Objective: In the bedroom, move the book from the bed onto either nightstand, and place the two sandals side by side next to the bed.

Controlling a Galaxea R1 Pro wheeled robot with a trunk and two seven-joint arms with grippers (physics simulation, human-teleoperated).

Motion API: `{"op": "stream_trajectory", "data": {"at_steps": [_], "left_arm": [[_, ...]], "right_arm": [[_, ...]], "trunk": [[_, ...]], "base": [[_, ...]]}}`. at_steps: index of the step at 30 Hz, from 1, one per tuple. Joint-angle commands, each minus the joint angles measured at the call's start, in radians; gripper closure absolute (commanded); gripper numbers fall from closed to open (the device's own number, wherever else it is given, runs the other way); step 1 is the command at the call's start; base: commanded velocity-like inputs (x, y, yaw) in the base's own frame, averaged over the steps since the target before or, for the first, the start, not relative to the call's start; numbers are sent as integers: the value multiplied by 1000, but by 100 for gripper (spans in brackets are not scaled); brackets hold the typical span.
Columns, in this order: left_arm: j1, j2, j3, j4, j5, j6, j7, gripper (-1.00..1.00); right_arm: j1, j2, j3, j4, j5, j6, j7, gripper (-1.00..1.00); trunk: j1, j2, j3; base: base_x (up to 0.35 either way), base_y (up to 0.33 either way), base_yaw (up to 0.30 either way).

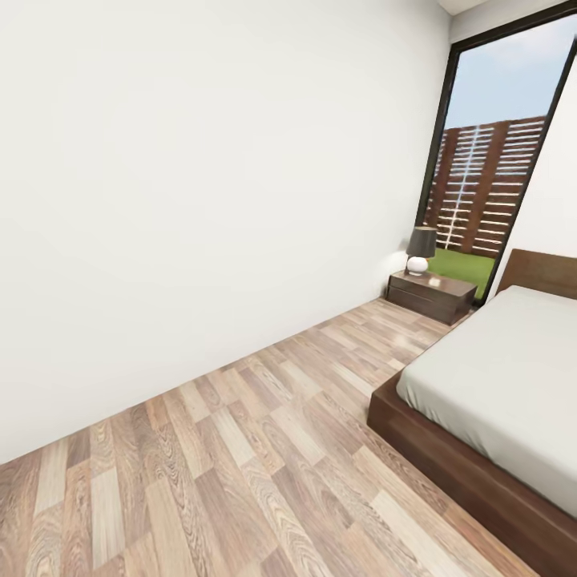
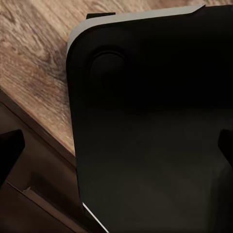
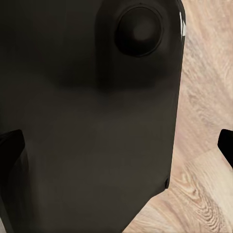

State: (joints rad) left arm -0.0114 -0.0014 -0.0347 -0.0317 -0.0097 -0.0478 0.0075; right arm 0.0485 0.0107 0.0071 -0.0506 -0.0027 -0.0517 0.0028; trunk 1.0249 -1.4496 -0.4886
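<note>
Bed (image 1: 513,377) at the right of the head view, grey mattress bare where seen, no book or sandals in sight; nightstand (image 1: 430,293) with lamp (image 1: 420,250) by the window (image 1: 493,172), in the far corner of the floor (image 1: 240,449). Best approached along the bed's near edge toward the nightstand, scanning mattress and floor for the book and sandals. Fingertips (image 2: 10,150) (image 3: 10,145) at both wrist views' edges, dark robot body between, so both grips judged spread; no writing legible.

bed (image 1: 497,385) right | nightstand (image 1: 431,295) beyond it by window (image 1: 493,160) | lamp (image 1: 420,250) on nightstand
</note>
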Motion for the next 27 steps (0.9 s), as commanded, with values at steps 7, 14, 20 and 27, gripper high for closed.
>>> {"op": "stream_trajectory", "data": {"at_steps": [7, 14, 20, 27], "left_arm": [[0, 0, -5, 1, -1, -4, 1, -100], [0, 0, -5, 1, -1, -5, 2, -100], [0, 0, -5, 1, -1, -6, 2, -100], [-1, 0, -5, 1, -1, -6, 2, -100]], "right_arm": [[1, 0, 1, -2, 0, -2, 0, -100], [1, 0, 0, -2, 0, -2, 0, -100], [1, 0, 0, -2, 0, -2, 1, -100], [1, 0, 0, -2, 0, -2, 0, -100]], "trunk": [[0, 0, -1], [0, 0, -1], [0, 0, -1], [0, 0, -1]], "base": [[36, 30, -117], [10, 9, -44], [3, 2, -26], [1, 1, -154]]}}
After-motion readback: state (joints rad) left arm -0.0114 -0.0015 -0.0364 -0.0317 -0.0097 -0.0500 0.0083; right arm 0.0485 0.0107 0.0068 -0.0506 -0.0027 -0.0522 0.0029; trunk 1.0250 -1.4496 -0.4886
